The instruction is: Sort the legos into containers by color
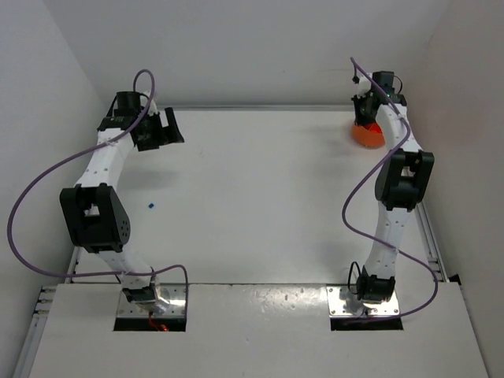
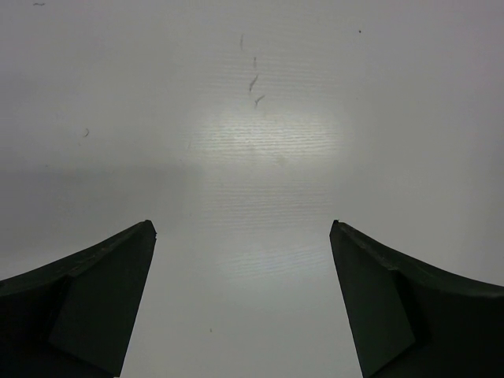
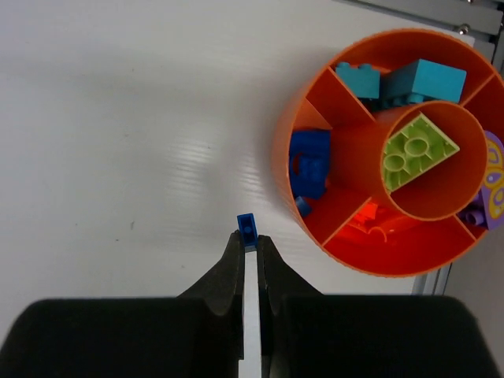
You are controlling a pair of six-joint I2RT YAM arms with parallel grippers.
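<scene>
tiny blue lego (image 3: 247, 230) near round orange tub (image 3: 282, 169) holding colour-sorted bricks (image 3: 309, 161)

Edges, arms and distance hiding parts of the scene

From overhead, the right arm's wrist is covering the far part of the round bright-orange plastic tub (image 1: 368, 135) and its compartments are not showing, while the tiny blue speck (image 1: 150, 206) on the white tabletop (image 1: 260, 181) is appearing too small for its shape to be told. At the right wrist, the picture's right edge is cutting off the tub's rim and the purple pieces (image 3: 492, 185) inside, and the right arm's black fingers (image 3: 228, 276) are hiding the lower part of the small blue plastic brick (image 3: 247, 231). At the left wrist, the bottom edge is cutting off the left arm's black fingers (image 2: 94, 299).
</scene>
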